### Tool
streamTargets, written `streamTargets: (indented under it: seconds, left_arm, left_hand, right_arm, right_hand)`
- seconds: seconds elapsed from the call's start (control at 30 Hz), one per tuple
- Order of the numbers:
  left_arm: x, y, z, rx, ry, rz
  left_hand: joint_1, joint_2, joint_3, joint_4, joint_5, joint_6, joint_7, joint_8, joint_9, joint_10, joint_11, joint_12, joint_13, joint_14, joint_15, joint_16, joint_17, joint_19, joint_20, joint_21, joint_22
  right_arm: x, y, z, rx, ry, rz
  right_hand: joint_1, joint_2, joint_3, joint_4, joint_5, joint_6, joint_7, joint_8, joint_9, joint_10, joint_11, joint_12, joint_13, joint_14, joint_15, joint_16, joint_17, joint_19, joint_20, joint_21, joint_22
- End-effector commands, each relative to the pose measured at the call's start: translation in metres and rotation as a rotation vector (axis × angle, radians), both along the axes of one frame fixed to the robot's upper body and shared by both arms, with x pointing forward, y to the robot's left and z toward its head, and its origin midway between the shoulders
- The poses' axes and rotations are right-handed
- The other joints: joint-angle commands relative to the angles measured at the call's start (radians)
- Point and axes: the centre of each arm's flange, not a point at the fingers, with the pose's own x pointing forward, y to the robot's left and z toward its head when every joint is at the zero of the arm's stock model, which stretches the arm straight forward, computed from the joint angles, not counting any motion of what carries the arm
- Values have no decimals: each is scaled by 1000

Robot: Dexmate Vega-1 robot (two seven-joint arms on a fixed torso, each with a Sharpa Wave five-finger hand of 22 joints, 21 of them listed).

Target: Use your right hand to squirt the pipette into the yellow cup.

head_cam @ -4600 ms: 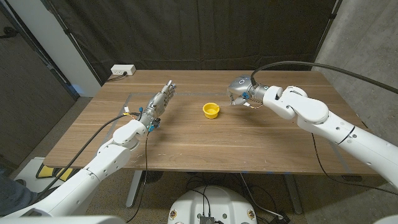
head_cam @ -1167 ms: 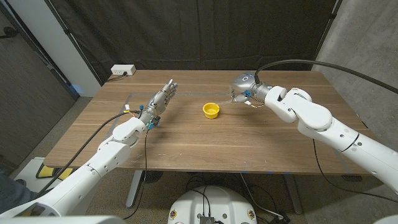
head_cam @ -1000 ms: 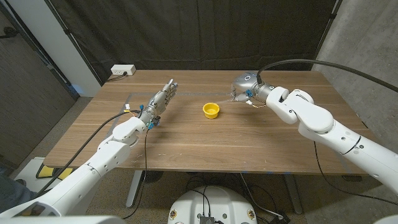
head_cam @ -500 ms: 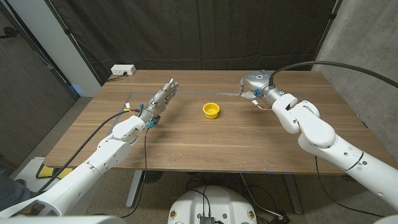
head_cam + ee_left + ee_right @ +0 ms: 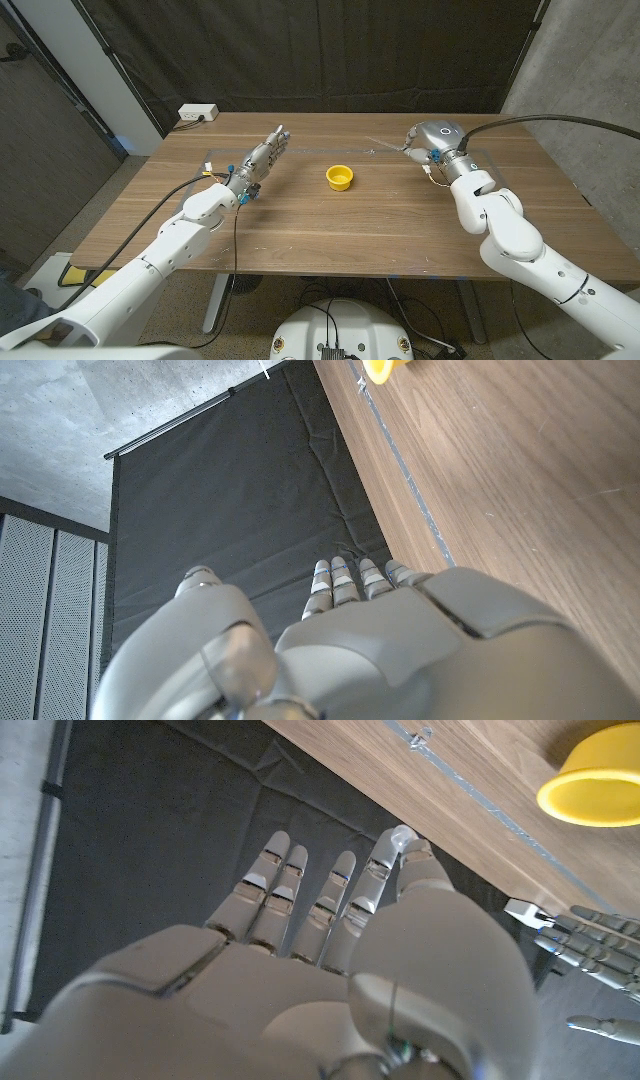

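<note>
The yellow cup stands upright near the middle of the table, and it also appears in the right wrist view and the left wrist view. My right hand is at the far right of the table, well to the right of the cup. It pinches the clear pipette, whose thin stem points left and back, past the cup. The pipette's bulb sits between the thumb and a finger. My left hand stands on the left with its fingers straight and apart, holding nothing.
A white power strip lies at the table's back left corner. Thin tape lines run across the wooden table. A black curtain hangs behind the table.
My right hand has swung to the right and back, away from the yellow cup, carrying the pipette with it. The left hand has barely moved.
</note>
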Motion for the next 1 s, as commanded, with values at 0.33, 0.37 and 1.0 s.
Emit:
streamTargets:
  seconds: [0.33,0.37,1.0]
  left_arm:
    - [-7,-18,5,13,-6,4]
    - [-8,-19,5,14,-6,4]
    - [-18,-25,3,38,5,12]
  left_hand:
    - [3,6,-6,-1,-5,0,-1,3,2,-2,2,5,4,2,0,5,3,-69,-5,2,4]
    - [3,6,-7,-1,-5,0,-1,3,2,-2,3,5,4,2,1,5,3,-69,-5,2,4]
    - [4,7,-9,-1,-6,0,-1,2,2,-2,3,5,4,2,-1,5,3,-72,-5,1,4]
  right_arm:
    - [-3,-50,-66,238,31,-94]
    - [-3,-51,-69,243,36,-97]
    - [7,-60,-110,246,96,-126]
  right_hand:
    - [-4,11,-1,6,-7,1,0,-1,0,13,-3,7,1,11,-86,3,4,0,-60,-1,2]
    - [-4,11,-1,6,-7,0,0,-1,0,13,-3,7,1,11,-86,3,4,0,-59,-1,2]
    - [-9,13,-3,8,-9,-6,-2,-7,-1,11,-3,5,1,15,-82,4,4,1,-57,-2,1]
